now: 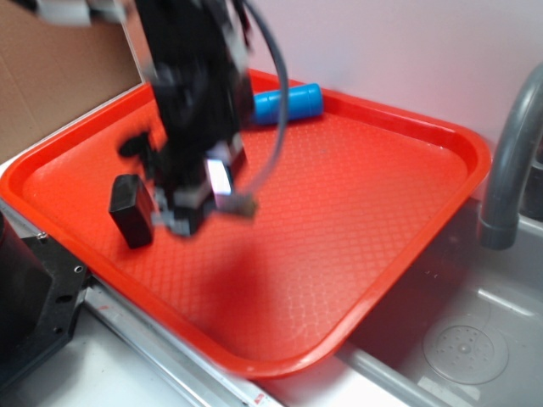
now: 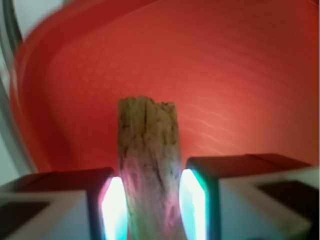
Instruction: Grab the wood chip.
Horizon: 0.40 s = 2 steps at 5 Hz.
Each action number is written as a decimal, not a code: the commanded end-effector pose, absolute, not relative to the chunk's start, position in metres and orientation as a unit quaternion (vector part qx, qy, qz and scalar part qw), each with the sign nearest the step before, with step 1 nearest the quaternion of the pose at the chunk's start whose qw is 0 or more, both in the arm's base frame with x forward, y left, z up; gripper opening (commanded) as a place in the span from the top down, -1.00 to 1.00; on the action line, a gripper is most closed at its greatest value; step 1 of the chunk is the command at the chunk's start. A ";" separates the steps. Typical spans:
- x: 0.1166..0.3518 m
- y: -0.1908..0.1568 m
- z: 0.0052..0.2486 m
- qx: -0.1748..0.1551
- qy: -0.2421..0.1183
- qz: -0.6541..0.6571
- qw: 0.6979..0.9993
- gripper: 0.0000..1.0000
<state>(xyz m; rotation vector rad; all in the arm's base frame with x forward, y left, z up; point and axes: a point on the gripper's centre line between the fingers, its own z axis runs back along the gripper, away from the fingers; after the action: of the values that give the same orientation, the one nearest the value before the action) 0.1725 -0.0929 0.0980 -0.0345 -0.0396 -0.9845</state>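
Observation:
The wood chip (image 2: 149,165) fills the middle of the wrist view, a rough brown-grey sliver with a blunt splintered top. My gripper (image 2: 151,205) is shut on it, a glowing pad pressed against each side. In the exterior view my gripper (image 1: 222,193) hangs above the left part of the red tray (image 1: 356,220), blurred by motion. A short brownish end of the wood chip (image 1: 243,204) sticks out to the right of the fingers. The chip is held off the tray floor.
A black rectangular block (image 1: 130,211) stands on the tray just left of my gripper. A blue plastic cylinder (image 1: 288,103) lies at the tray's far rim. To the right of the tray are a grey faucet (image 1: 509,161) and a sink with a drain (image 1: 465,348).

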 end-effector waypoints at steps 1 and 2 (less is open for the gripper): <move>0.172 -0.079 0.156 -0.020 0.010 -0.248 0.968 1.00; 0.172 -0.063 0.170 -0.018 0.011 -0.126 0.992 1.00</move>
<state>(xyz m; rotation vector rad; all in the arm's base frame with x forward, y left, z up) 0.1737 -0.0484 0.1566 -0.0279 0.0760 -0.2415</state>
